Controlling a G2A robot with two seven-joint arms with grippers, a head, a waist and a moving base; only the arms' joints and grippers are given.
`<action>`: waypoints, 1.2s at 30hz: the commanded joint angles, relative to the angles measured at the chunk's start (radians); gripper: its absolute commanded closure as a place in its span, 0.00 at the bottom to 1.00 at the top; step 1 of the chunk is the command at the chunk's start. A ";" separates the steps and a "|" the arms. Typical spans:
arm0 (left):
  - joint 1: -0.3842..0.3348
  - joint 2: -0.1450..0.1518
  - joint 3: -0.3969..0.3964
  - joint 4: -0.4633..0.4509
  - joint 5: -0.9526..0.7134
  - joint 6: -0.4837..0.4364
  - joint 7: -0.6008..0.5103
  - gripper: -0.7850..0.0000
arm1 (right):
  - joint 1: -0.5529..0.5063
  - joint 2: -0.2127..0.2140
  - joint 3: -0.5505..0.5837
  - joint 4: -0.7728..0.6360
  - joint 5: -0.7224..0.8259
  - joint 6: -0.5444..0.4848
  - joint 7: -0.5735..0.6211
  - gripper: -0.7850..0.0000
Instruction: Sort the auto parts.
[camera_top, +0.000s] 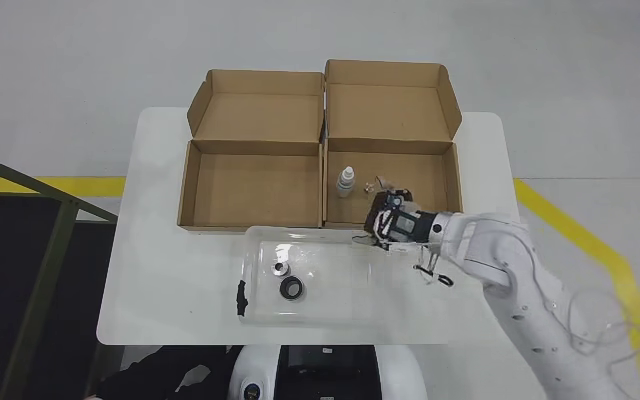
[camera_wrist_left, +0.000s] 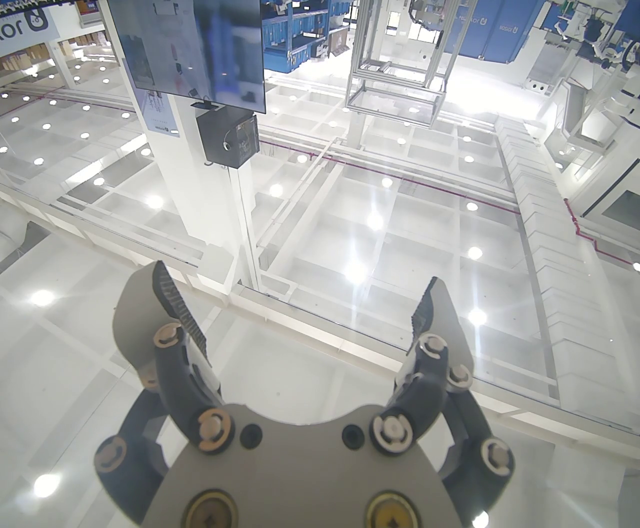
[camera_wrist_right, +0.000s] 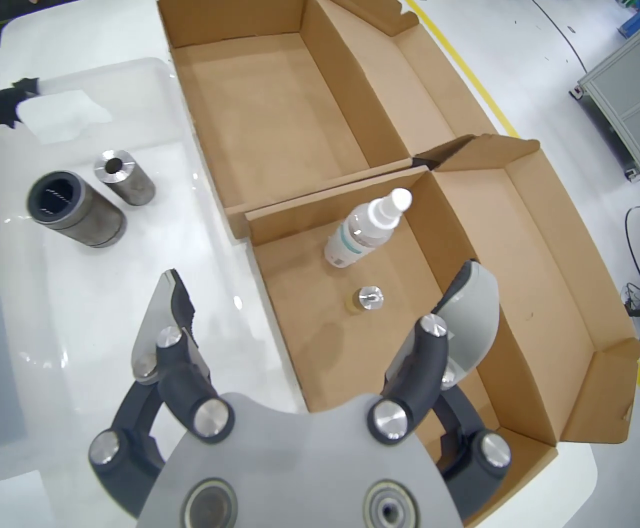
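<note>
Steel, judged heavy and slick, the upright linear bearing (camera_top: 292, 288) at the tray's (camera_top: 340, 321) nine o'clock side should be pinched across its outer wall by the spread right pincer (camera_wrist_right: 322, 277).

Bright workshop, pale grey floor (camera_top: 100, 50).
A yellow tape line (camera_top: 90, 186) runs past the white desk (camera_top: 160, 290); round ceiling lights (camera_wrist_left: 375, 220) glare overhead.
</note>
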 joint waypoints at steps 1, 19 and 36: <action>0.000 0.000 0.000 0.000 0.000 0.000 0.000 0.00 | -0.030 0.004 0.007 -0.037 -0.010 -0.013 -0.002 0.00; 0.000 0.000 0.000 0.000 0.000 0.000 0.000 0.00 | -0.040 -0.010 -0.203 -0.090 -0.097 -0.075 0.009 0.00; 0.000 0.000 0.000 0.000 0.000 0.000 0.000 0.00 | 0.085 -0.062 -0.408 0.070 -0.145 -0.041 0.008 0.01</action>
